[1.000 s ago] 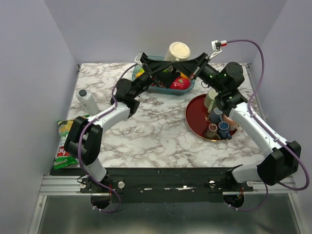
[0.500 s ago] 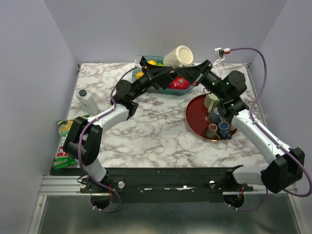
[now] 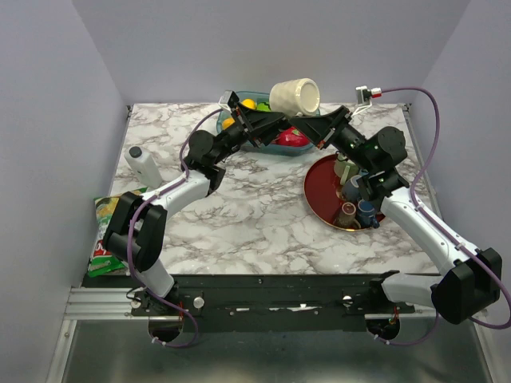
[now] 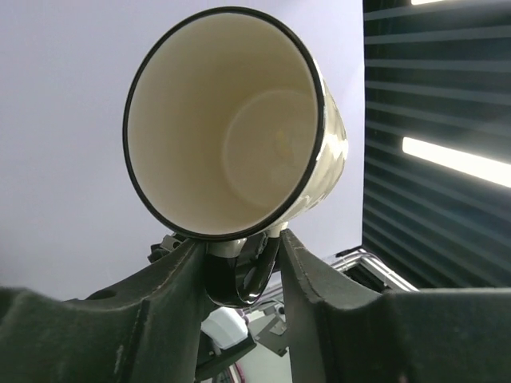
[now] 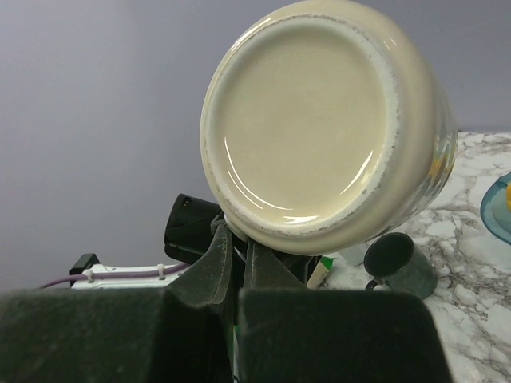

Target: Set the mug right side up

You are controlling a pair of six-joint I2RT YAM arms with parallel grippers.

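Note:
A cream mug (image 3: 295,96) with a dark rim hangs in the air above the back of the table, lying on its side. Its mouth faces left and its base faces right. My left gripper (image 3: 279,120) comes from the left, and in its wrist view its fingers (image 4: 239,263) close on either side of the mug's dark handle (image 4: 239,279), under the open mouth (image 4: 231,128). My right gripper (image 3: 310,121) comes from the right. Its wrist view shows the mug's base (image 5: 319,120), and its fingers (image 5: 238,247) are pinched nearly together on the handle below it.
A teal bowl (image 3: 257,147) of fruit sits under the mug at the back. A red plate (image 3: 318,201) at the right holds several small cups. A white bottle (image 3: 144,165) and a green snack bag (image 3: 102,231) lie at the left. A dark green cup (image 5: 395,259) shows on the marble.
The mug has turned from having one end toward the top camera to lying sideways, and has shifted a little right. Both arms moved with it.

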